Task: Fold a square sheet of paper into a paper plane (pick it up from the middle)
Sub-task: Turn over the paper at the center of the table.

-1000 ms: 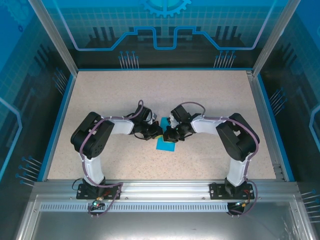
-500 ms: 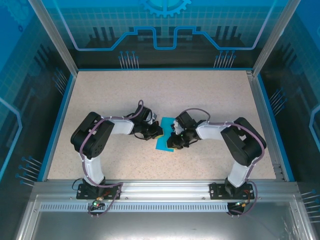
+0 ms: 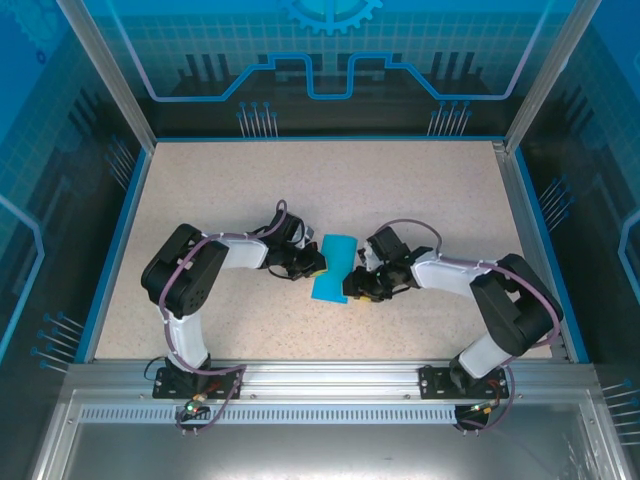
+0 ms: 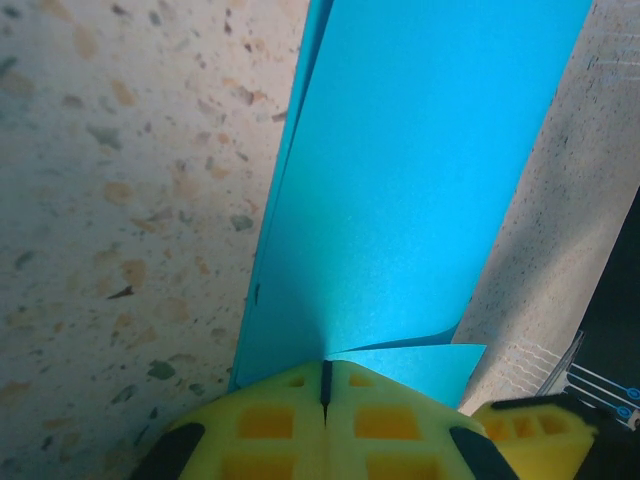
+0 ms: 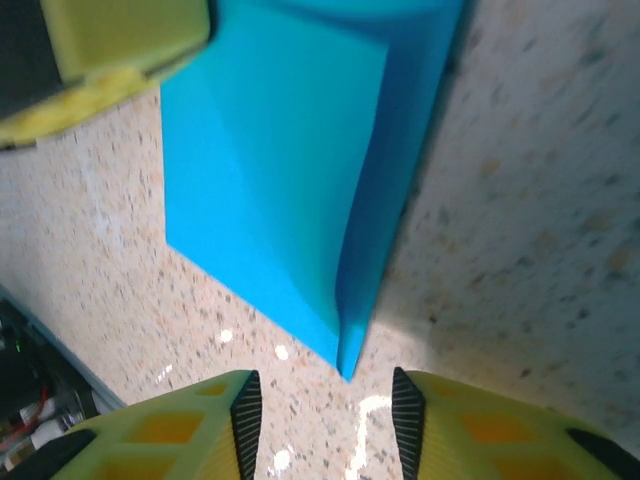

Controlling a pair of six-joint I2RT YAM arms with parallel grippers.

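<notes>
**Folded sheet held by L gripper, R gripper open beside it**

The folded sheet of paper [image 3: 337, 268] lies flat on the table [image 3: 430, 190] btwn both grippers as a narrow strip. Its long axis runs away from the arm bases, w/ the far end leaning slightly right. L gripper [image 3: 312, 266] is pressed together, pinching the strip's left edge. In the left wrist view the strip runs ahead of the fingertips. R gripper [image 5: 325, 400] has its fingers spread and is empty. The strip's near corner points at the gap, just ahead of it.
</notes>
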